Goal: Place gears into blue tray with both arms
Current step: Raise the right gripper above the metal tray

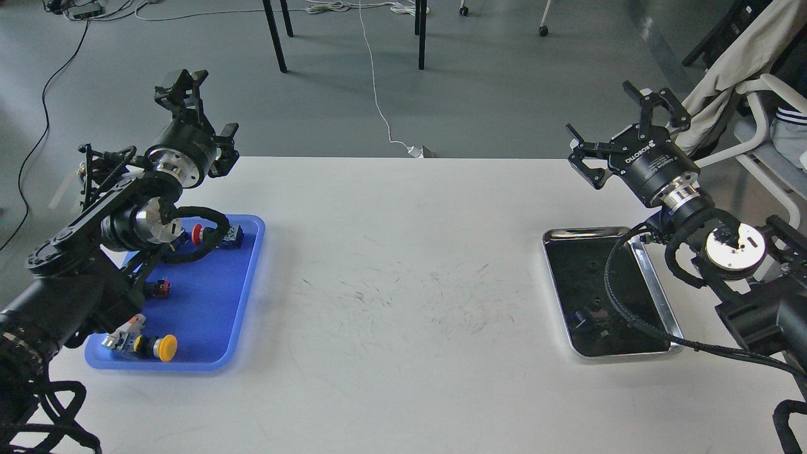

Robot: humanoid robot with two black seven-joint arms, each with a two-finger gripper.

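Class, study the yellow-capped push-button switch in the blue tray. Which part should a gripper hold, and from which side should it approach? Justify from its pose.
Grip the yellow-capped switch by the narrower body just behind its cap, coming straight down from above. It lies on its side in the blue tray, cap pointing right, so the body's flanks are exposed. The rounded cap would likely slip.

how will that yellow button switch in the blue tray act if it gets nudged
The yellow switch lies on its side, so its round cap may let it roll in an arc. The blocky grey end would probably stop a full roll. The blue tray looks smooth, so it may slide, though the raised rim should contain it.
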